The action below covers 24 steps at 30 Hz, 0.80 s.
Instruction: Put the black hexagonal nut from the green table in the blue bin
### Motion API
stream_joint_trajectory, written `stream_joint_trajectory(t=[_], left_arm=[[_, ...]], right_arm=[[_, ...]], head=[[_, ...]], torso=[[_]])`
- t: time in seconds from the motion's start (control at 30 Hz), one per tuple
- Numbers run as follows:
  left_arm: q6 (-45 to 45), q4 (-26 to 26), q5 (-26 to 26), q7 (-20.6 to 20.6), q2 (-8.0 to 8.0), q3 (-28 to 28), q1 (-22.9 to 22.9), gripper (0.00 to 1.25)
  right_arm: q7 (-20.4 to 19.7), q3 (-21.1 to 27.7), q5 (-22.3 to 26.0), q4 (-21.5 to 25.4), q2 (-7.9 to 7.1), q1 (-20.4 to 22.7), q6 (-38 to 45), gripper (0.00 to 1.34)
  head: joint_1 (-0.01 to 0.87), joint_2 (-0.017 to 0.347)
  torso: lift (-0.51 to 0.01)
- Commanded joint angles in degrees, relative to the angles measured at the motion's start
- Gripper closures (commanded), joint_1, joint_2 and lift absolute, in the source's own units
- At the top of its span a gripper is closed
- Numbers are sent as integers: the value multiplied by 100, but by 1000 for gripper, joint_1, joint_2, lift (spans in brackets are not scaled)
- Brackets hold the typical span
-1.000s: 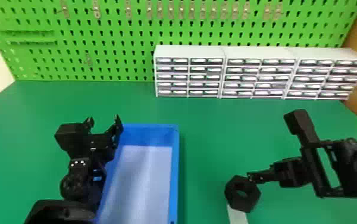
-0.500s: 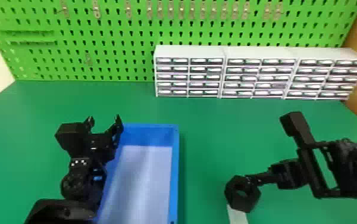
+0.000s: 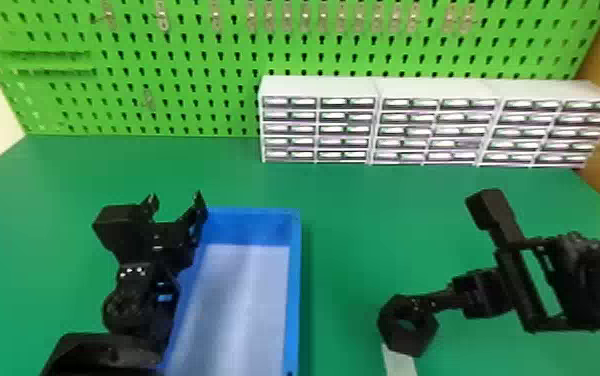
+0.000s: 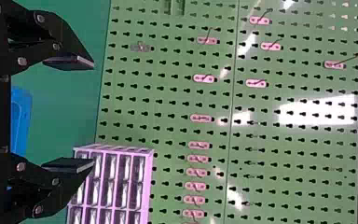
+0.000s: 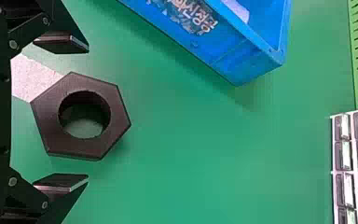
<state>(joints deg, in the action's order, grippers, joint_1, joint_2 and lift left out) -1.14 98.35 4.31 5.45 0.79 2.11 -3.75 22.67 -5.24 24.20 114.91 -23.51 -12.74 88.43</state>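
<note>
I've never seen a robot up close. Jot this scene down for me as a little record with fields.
Nut: black, hexagonal, on the green table, not yet in the bin
Bin: blue, left of the nut
Right gripper: open, fingers on either side of the nut
Left gripper: open, at the bin's left side
Background: white drawer units, green pegboard

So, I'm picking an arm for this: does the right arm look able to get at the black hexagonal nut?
Probably yes: its open end effector is lined up with the nut, one finger beyond each side, and nothing appears to block the way. Its height I can't judge.
</note>
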Motion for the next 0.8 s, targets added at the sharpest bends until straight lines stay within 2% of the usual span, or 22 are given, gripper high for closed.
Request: stream_joint_trajectory(t=[0.0, 0.77], left_arm=[[0, 0, 0, 0, 0, 0, 6, 506], [0, 0, 9, 0, 0, 0, 6, 506]], right_arm=[[0, 14, -65, -4, 22, -9, -1, 302], [0, -91, -531, -267, 198, -97, -89, 302]], head=[[657, 57], [657, 57]], torso=[[-95], [-95]])
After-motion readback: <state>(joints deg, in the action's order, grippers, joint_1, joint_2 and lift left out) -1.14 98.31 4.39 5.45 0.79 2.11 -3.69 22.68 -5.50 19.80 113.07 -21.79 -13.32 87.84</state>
